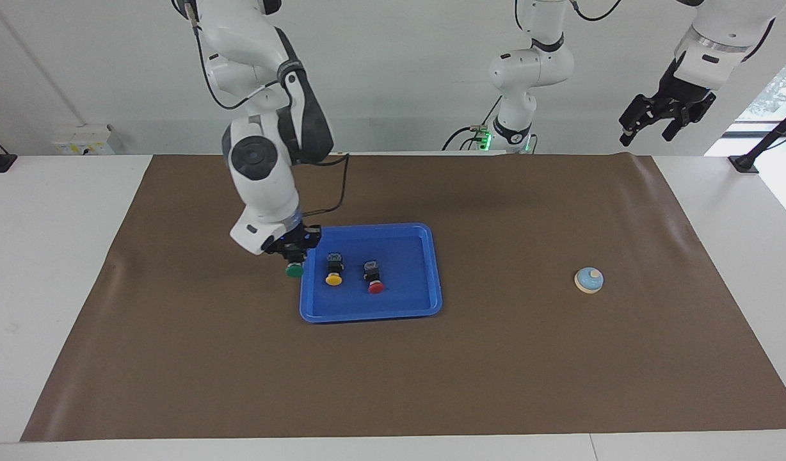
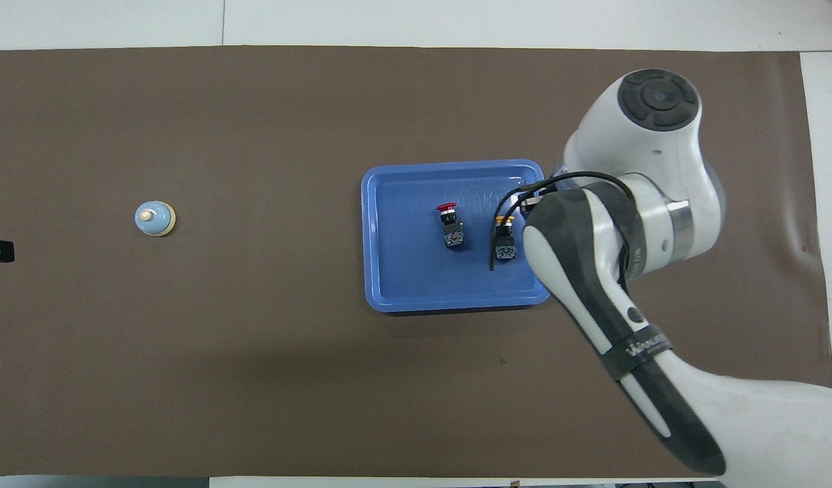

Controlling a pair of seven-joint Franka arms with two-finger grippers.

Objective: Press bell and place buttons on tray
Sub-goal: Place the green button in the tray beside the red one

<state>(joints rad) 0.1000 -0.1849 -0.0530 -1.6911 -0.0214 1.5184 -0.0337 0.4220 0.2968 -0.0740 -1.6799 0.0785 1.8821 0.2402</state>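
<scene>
Brown matting (image 1: 495,358) covers the tabletop (image 1: 54,256) where we work. Our left gripper (image 1: 655,118) waits high over the middle of the mat's edge at the left arm's end, its fingers spread wide with nothing between them. Our right gripper (image 1: 295,251) is clamped on the green button (image 1: 294,271) and carries it in the air, cap down, over the edge of the blue tray (image 1: 431,269) that faces the right arm's end of the tabletop. In the overhead view the right arm's wrist covers that gripper and the green button, so we cannot see them there.

On the tray (image 2: 389,285) lie the yellow button (image 1: 333,269) and the red button (image 1: 372,277), side by side and apart, each on its side with its cap pointing away from the robots; the yellow one (image 2: 504,240) lies toward the right arm's end, just beside the carried green one, and the red one (image 2: 450,224) sits near the tray's middle.

Well apart from the tray, toward the left arm's end, the pale blue bell (image 1: 589,280) stands upright on the mat, its cream knob on top (image 2: 154,219)
</scene>
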